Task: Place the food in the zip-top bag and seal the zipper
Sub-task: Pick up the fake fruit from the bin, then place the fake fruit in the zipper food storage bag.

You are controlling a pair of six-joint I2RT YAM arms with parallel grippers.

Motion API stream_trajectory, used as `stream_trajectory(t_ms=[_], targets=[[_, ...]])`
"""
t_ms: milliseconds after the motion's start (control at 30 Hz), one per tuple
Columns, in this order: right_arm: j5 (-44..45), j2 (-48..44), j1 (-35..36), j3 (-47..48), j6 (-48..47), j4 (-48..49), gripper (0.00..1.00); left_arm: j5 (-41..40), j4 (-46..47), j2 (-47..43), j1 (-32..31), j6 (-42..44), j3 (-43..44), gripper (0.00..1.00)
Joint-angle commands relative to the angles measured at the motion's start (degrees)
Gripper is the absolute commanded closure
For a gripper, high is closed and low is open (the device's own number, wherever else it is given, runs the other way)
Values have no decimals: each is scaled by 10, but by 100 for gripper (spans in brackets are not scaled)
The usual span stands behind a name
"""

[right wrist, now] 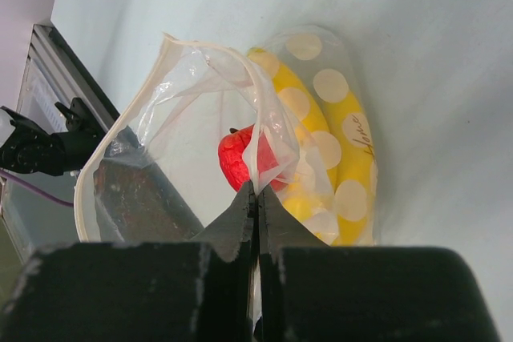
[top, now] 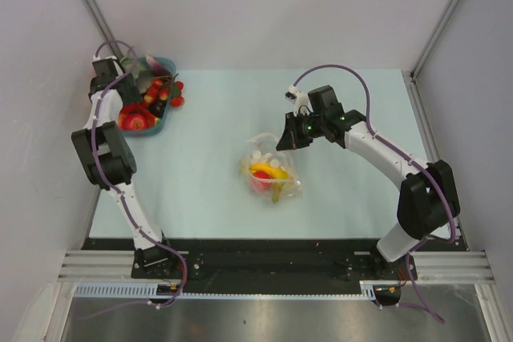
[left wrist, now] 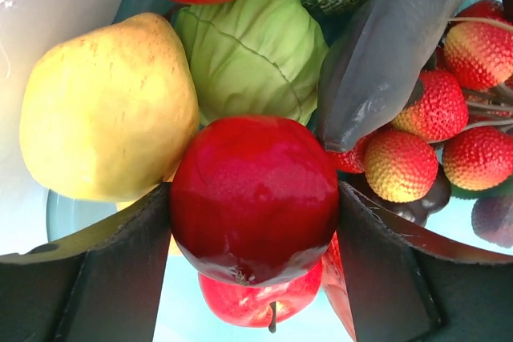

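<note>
**Operator:** Report both end effectors.

**Technician:** The left gripper (left wrist: 252,194) is inside the blue basket (top: 166,64), its fingers pressed against both sides of a red apple (left wrist: 255,170). The right gripper (right wrist: 258,196) is pressed together on the film of the zip-top bag (right wrist: 192,110), pinching the mouth up so that the zipper (right wrist: 94,167) bows open.

**Operator:** Where is the bag relative to the loaded gripper?

**Technician:** It is well apart from it, to its right and nearer the arm bases. The bag's long axis runs far to near, with the mouth open upward and towards the arm bases, directly under the right gripper. A banana (right wrist: 357,150) is already inside.
</note>
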Motion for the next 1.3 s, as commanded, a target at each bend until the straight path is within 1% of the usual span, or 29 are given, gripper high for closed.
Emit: stream_trajectory(t_ms=[0, 33, 100, 167, 200, 233, 267, 300, 367, 400, 467, 500, 567, 600, 633, 667, 700, 767, 800, 833, 867, 900, 967, 1000, 1067, 1133, 1167, 1200, 1267], targets=[[-6, -4, -3, 11, -1, 18, 100, 20, 9, -58, -2, -2, 8, 35], [-7, -5, -1, 11, -2, 18, 100, 27, 6, -70, -2, -9, -9, 39], [-8, -8, -2, 10, 0, 17, 100, 51, 2, -118, -3, -16, -29, 41], [-9, -13, -1, 7, 4, 19, 100, 89, -4, -160, -10, -20, -64, 46], [-11, -15, -1, 5, 5, 22, 100, 93, -3, -207, -30, -1, -98, 47], [-11, -17, 2, 2, 5, 23, 100, 96, 12, -233, -44, 10, -119, 47], [-11, -21, 3, -2, 3, 22, 100, 115, 23, -259, -58, 19, -142, 47], [-10, -22, 4, -3, 2, 23, 100, 128, 31, -316, -86, 28, -183, 47], [-11, -28, 6, -10, 2, 22, 100, 176, 39, -369, -121, 40, -217, 47], [-11, -28, 7, -11, 2, 21, 100, 190, 37, -412, -160, 41, -246, 48], [-11, -31, 7, -13, 3, 22, 100, 210, 36, -454, -207, 35, -277, 48], [-12, -32, 7, -13, 5, 24, 100, 226, 37, -490, -253, 33, -310, 49], [-17, -32, 6, -13, 8, 26, 100, 236, 52, -517, -308, 16, -344, 49], [-22, -33, 7, -12, 12, 29, 100, 242, 56, -530, -363, 14, -366, 49], [-24, -33, 7, -13, 14, 29, 100, 243, 60, -545, -393, 15, -375, 49], [-26, -34, 7, -13, 14, 29, 100, 242, 61, -548, -421, 18, -382, 48], [-29, -35, 7, -13, 16, 30, 100, 240, 58, -551, -471, 26, -390, 48], [-32, -39, 7, -13, 17, 30, 100, 229, 47, -544, -514, 28, -397, 48], [-33, -40, 7, -13, 17, 29, 100, 229, 37, -540, -542, 43, -402, 48], [-34, -43, 7, -13, 18, 29, 100, 229, 33, -535, -554, 44, -404, 48], [-35, -44, 7, -13, 18, 30, 100, 228, 31, -527, -565, 48, -409, 46], [-39, -46, 6, -13, 19, 31, 100, 227, 21, -521, -585, 59, -411, 41], [-40, -48, 6, -14, 21, 31, 100, 227, 6, -509, -599, 71, -410, 32], [-41, -49, 6, -14, 21, 31, 100, 227, -10, -491, -607, 82, -402, 25], [-42, -51, 6, -15, 21, 32, 100, 203, -70, -469, -607, 76, -387, 17], [-42, -51, 6, -16, 19, 31, 100, 189, -94, -466, -597, 61, -371, 11], [-43, -51, 6, -16, 18, 31, 100, 198, -86, -476, -571, 49, -374, 7], [-43, -50, 6, -16, 16, 31, 100, 208, -75, -509, -555, 33, -388, 1], [-43, -49, 7, -15, 15, 31, 100, 225, -31, -541, -521, 6, -403, 0]])
